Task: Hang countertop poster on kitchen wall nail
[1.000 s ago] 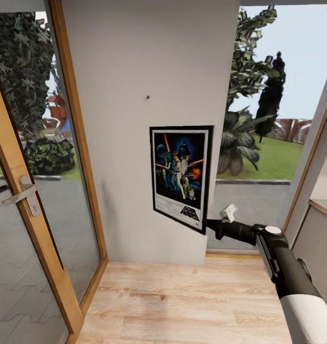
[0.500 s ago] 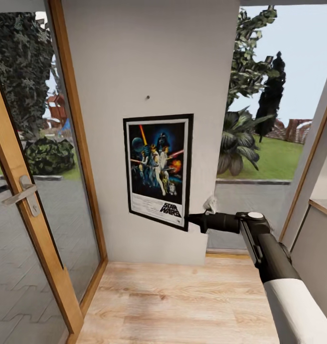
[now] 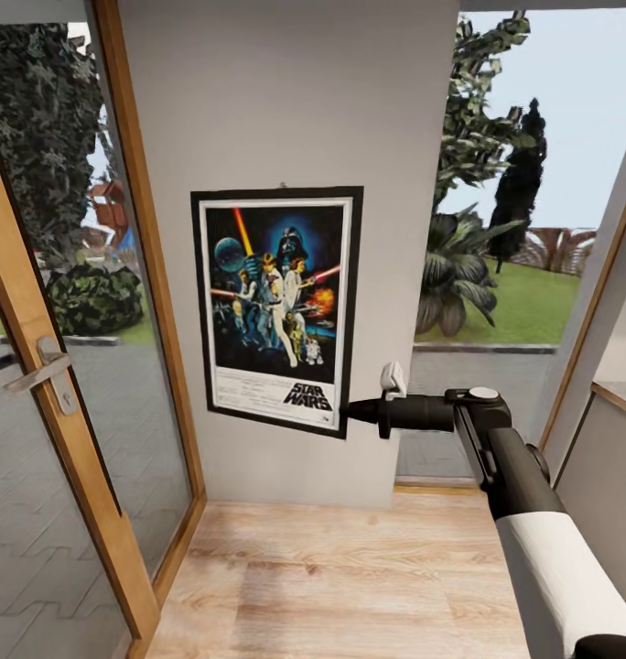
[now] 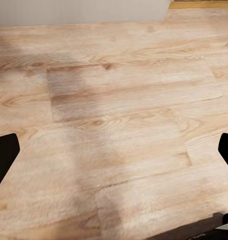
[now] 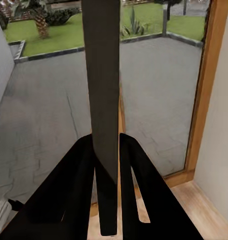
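Head view: the poster [image 3: 276, 309] is held at a slight angle in front of the pale wall [image 3: 286, 101], top edge right at the tiny nail [image 3: 282, 186]. The right gripper [image 3: 354, 411] has it by the lower right corner, arm reaching in from the right.

Left wrist view: the left gripper [image 4: 114, 152] is spread wide over wood floor [image 4: 114, 115], holding nothing.

Right wrist view: the poster's dark edge [image 5: 105, 90] runs straight up between the jaws, which are clamped on it.

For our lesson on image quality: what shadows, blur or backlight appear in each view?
Head view: soft, even light; the poster is sharp, its small print blurred. Left wrist view: a faint grey shadow on the wood floor. Right wrist view: poster edge dark against bright paving.
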